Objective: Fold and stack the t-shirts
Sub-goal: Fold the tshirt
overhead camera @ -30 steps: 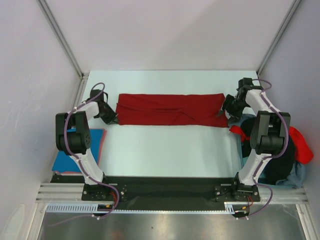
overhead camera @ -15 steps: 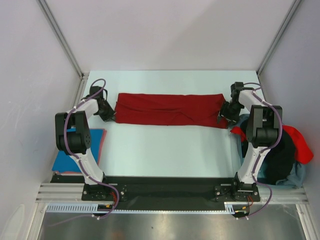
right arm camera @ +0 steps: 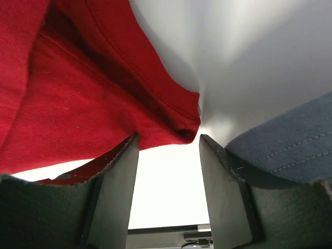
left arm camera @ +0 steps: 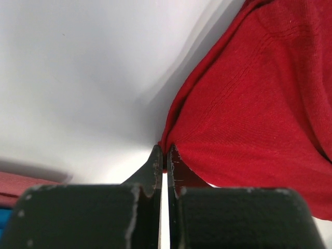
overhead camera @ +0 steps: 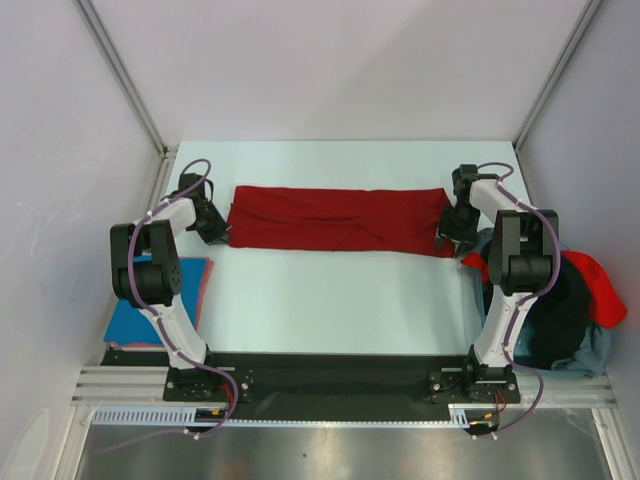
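Note:
A dark red t-shirt (overhead camera: 335, 221), folded into a long strip, lies across the far middle of the table. My left gripper (overhead camera: 225, 235) is at its near left corner, shut on the hem of the dark red t-shirt (left arm camera: 249, 119). My right gripper (overhead camera: 445, 236) is open at the strip's near right corner; the red corner (right arm camera: 104, 98) lies between and just above its open jaws. A folded bright blue t-shirt (overhead camera: 150, 300) lies at the near left.
A heap of shirts sits at the right edge: black (overhead camera: 555, 310), brighter red (overhead camera: 600, 285) and pale grey-blue (overhead camera: 595, 350). Grey-blue cloth (right arm camera: 290, 135) touches my right finger. A pink-red cloth edge (left arm camera: 21, 184) shows at the lower left of the left wrist view.
My right gripper has moved down onto the strip's near right corner. My left gripper has stayed at the left corner.

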{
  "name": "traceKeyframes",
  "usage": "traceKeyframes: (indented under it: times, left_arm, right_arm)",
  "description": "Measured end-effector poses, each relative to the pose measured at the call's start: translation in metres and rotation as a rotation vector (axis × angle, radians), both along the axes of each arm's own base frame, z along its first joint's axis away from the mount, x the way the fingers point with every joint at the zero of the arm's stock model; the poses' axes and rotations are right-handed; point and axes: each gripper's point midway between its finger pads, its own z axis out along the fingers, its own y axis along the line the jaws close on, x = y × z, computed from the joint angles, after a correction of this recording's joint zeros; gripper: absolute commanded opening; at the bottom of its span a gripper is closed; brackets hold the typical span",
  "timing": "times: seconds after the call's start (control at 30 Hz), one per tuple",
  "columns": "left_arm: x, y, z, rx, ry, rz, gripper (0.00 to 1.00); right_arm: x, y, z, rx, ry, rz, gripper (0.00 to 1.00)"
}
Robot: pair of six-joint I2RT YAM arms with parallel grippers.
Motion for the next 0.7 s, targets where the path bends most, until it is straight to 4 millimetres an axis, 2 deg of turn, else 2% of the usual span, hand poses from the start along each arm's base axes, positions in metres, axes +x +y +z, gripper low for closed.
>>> traceKeyframes:
  times: [0.1, 0.13, 0.2, 0.23, 0.3, 0.33, 0.7]
  left_arm:
    - [0.0, 0.0, -0.001, -0.003, 0.002, -0.002, 0.0]
    - [0.0, 0.0, -0.001, -0.004, 0.001, -0.002, 0.0]
    - [0.0, 0.0, -0.001, -0.004, 0.001, -0.003, 0.0]
    - [0.0, 0.0, -0.001, -0.004, 0.002, -0.003, 0.0]
    - [0.0, 0.0, -0.001, -0.004, 0.002, -0.004, 0.0]
    - [0.0, 0.0, -0.001, -0.004, 0.002, -0.004, 0.0]
    - [-0.002, 0.014, -0.001, -0.009, 0.005, 0.033, 0.01]
  right_arm:
    - [0.0, -0.001, 0.0, -0.014, -0.001, 0.008, 0.5]
    - [0.001, -0.001, 0.001, -0.014, -0.002, 0.01, 0.43]
    - [0.003, -0.001, 0.002, -0.013, -0.008, 0.012, 0.36]
    - [0.005, -0.001, 0.002, -0.013, -0.012, 0.012, 0.26]
    - [0.009, -0.001, 0.003, -0.013, -0.016, 0.01, 0.11]
    - [0.011, -0.002, 0.002, -0.015, -0.018, 0.009, 0.0]
    - [0.005, -0.021, 0.002, -0.132, 0.021, -0.001, 0.0]
